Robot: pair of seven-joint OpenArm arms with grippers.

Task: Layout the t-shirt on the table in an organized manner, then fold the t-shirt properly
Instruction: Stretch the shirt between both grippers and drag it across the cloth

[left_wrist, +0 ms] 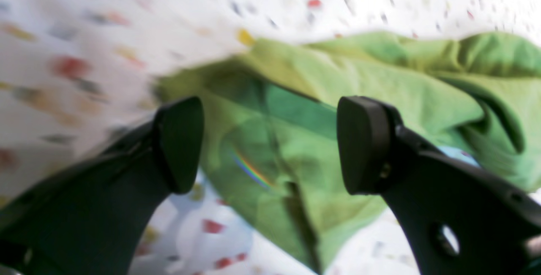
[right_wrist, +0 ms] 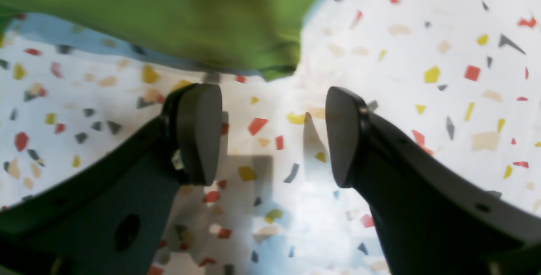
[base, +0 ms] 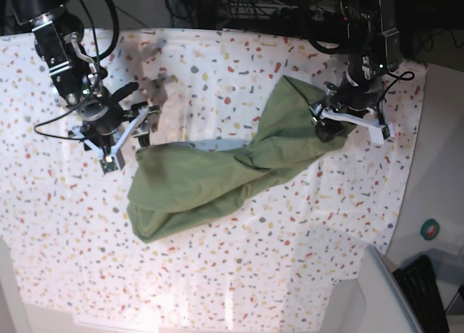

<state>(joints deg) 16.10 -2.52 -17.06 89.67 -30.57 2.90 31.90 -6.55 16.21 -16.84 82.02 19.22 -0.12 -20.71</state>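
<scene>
Both grippers spread, left (left_wrist: pixel 270 144) over and right (right_wrist: pixel 272 135) beside crumpled soft t-shirt (base: pixel 217 177) on speckled table (base: pixel 290 275)

Speckled table (base: pixel 217 275) under rumpled green t-shirt (base: pixel 210 177)

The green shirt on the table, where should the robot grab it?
The olive-green cloth t-shirt lies bunched in a long diagonal band on the speckled white table. Probably best to pinch each end corner from above: the corner by the right end effector and the bunched end under the left end effector.
</scene>
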